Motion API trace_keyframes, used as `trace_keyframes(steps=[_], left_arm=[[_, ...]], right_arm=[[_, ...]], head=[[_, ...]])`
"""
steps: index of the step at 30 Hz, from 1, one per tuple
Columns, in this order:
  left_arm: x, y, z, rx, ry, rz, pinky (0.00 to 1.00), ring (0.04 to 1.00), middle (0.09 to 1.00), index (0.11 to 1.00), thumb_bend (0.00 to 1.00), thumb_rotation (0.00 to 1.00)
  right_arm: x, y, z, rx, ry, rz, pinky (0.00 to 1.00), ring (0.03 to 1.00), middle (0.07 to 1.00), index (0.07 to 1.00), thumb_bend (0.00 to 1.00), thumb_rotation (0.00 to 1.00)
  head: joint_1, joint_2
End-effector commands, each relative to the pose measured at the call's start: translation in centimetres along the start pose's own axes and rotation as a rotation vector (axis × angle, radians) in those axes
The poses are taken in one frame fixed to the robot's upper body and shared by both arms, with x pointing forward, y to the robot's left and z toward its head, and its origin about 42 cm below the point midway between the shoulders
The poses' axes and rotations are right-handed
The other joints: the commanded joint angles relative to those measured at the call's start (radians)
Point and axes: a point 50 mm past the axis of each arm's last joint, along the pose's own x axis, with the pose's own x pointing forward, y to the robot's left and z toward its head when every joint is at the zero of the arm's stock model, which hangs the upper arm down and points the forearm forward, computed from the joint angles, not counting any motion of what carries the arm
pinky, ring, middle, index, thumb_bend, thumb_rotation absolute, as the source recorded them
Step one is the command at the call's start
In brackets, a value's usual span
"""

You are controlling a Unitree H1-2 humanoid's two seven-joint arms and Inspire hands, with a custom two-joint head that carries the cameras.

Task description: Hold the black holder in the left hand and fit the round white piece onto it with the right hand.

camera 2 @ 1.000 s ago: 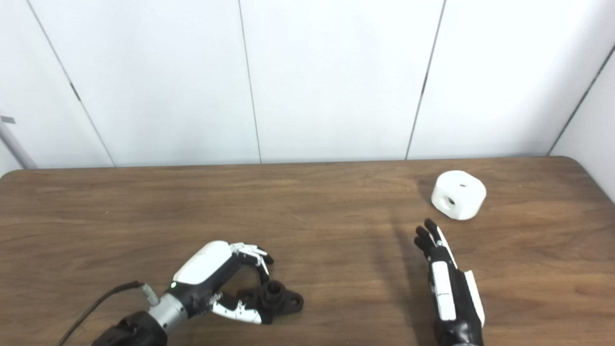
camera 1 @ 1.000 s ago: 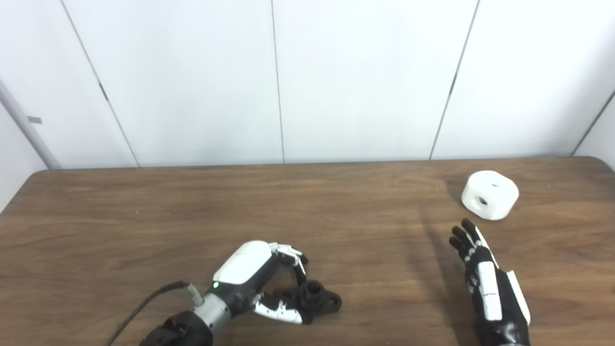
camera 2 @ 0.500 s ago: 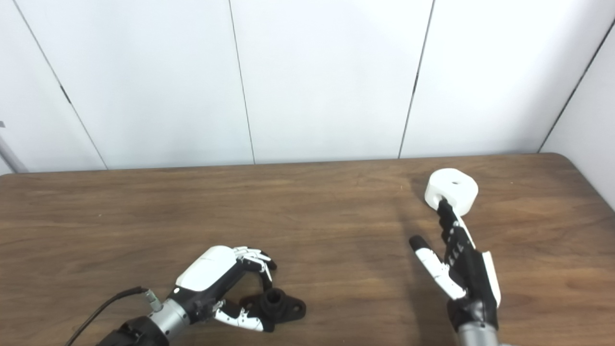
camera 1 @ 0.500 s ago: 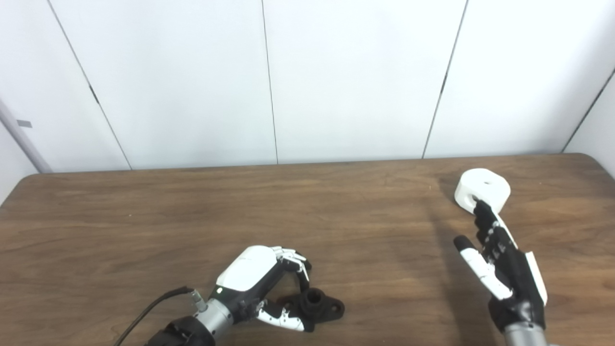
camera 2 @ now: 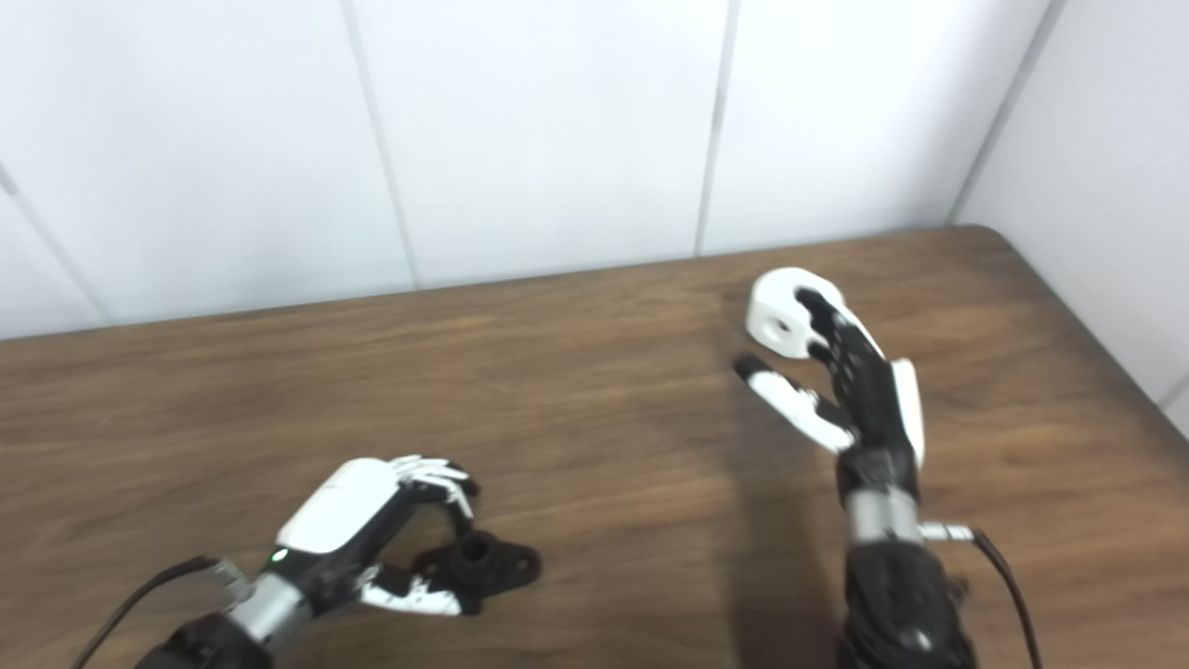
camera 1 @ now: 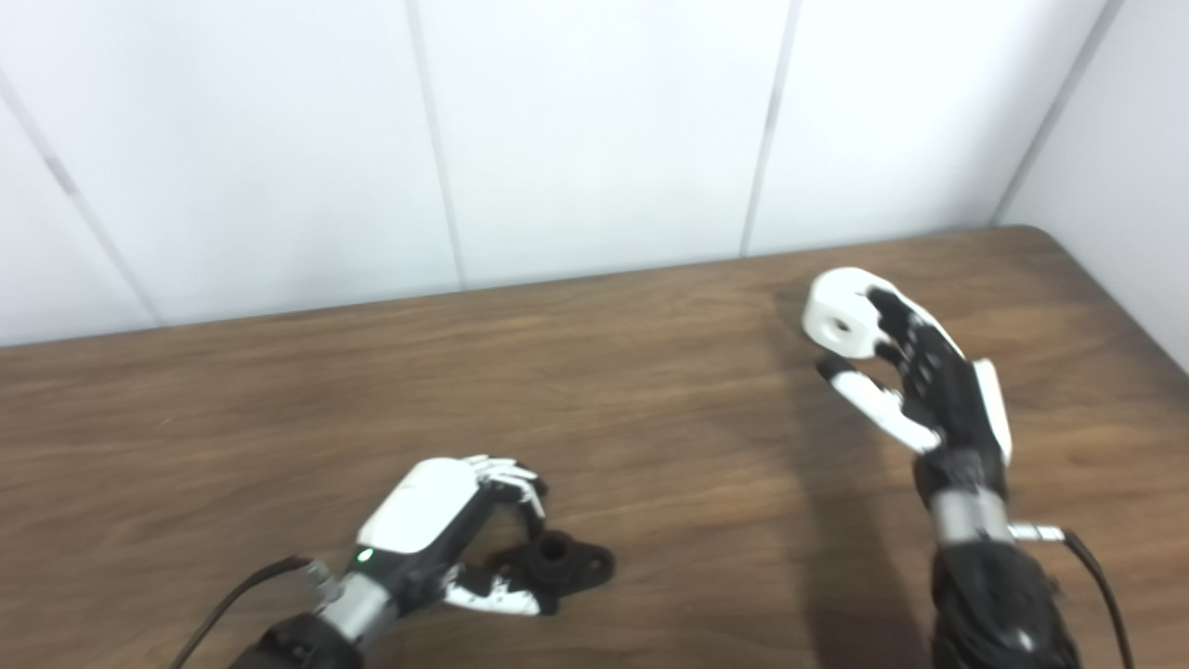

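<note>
Fingers (camera 1: 506,476) of left hand (camera 1: 437,520) curled around black holder (camera 1: 562,562), low on wooden table (camera 1: 279,418) | right hand (camera 1: 929,386) spread open, fingertips touching round white piece (camera 1: 836,316) at far right.

No words, numbers or signs are showing anywhere that can be read. Nothing is written on the white piece (camera 1: 839,302), the black holder (camera 1: 562,561), the two hands, the bench (camera 1: 279,409) or the wall (camera 1: 594,121). A tiny green light (camera 1: 360,556) is glowing on the left hand (camera 1: 437,520), but it is only a dot, not a letter.
</note>
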Motion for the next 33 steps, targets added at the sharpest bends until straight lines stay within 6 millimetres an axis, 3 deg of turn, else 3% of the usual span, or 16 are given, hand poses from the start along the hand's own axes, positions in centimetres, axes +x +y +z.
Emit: trace_keyframes(steps=[1, 8, 14, 20, 30, 33], left_arm=[[-0.9, -0.3, -0.3, 0.012, -0.004, -0.065, 0.85, 0.811, 0.754, 0.485, 0.52, 0.05], [-1.1, 0.3, -0.6, 0.055, -0.027, -0.06, 0.82, 0.79, 0.738, 0.484, 0.52, 0.05], [-1.2, 0.2, -0.6, 0.06, -0.027, -0.082, 0.82, 0.792, 0.739, 0.485, 0.52, 0.05], [-1.5, -0.1, -0.7, 0.055, -0.032, -0.086, 0.81, 0.788, 0.734, 0.484, 0.52, 0.05], [-1.5, -0.1, -0.7, 0.058, -0.039, -0.088, 0.82, 0.794, 0.734, 0.485, 0.52, 0.05], [-1.4, -0.2, -0.6, 0.061, -0.039, -0.088, 0.82, 0.798, 0.735, 0.485, 0.52, 0.05]], right_arm=[[1.0, -0.3, 1.7, -0.031, -0.068, -0.032, 0.89, 0.892, 0.863, 0.765, 0.75, 0.4], [2.8, -0.8, 2.2, -0.155, -0.077, -0.08, 1.0, 0.918, 0.859, 0.731, 0.78, 0.37], [4.8, -2.0, 2.6, -0.258, -0.082, -0.112, 0.92, 0.914, 0.883, 0.738, 0.82, 0.35], [7.0, -3.3, 3.0, -0.364, -0.081, -0.114, 0.99, 0.941, 0.918, 0.763, 0.84, 0.36], [10.9, -4.7, 2.4, -0.554, -0.017, -0.075, 0.92, 0.952, 0.955, 0.787, 0.94, 0.37], [12.0, -4.8, 1.9, -0.619, 0.026, -0.054, 0.91, 0.961, 0.964, 0.796, 0.99, 0.41]], head=[[-0.011, 0.003], [-0.075, 0.007], [-0.083, 0.007], [-0.088, 0.003], [-0.086, 0.007], [-0.081, 0.008]])
